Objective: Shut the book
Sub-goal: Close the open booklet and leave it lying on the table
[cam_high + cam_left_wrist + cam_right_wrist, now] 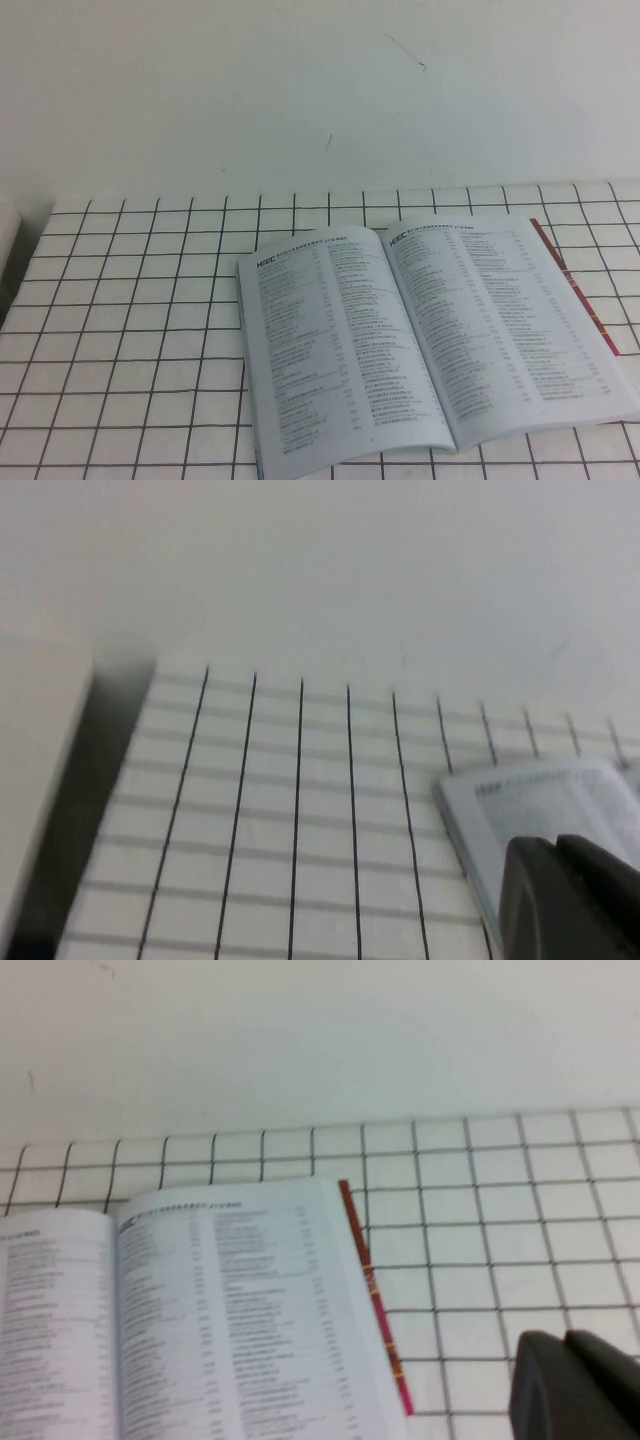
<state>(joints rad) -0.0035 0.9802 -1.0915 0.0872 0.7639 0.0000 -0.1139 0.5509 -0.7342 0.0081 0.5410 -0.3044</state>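
Observation:
An open book [420, 340] lies flat at the right front of the checked tablecloth [130, 330], showing two pages of small print. A red cover edge [575, 290] shows along its right side. Neither gripper appears in the high view. In the left wrist view my left gripper [557, 845] is shut, empty, and hovers over the left edge of the book [540, 800]. In the right wrist view my right gripper [565, 1338] is shut and empty, and hangs over bare cloth just right of the book [200, 1310] and its red edge [375, 1300].
A plain white wall [320, 90] rises behind the table. At the table's left end a pale block [40, 780] stands beyond a dark gap. Checked cloth shows in front of the book's front edge in the high view.

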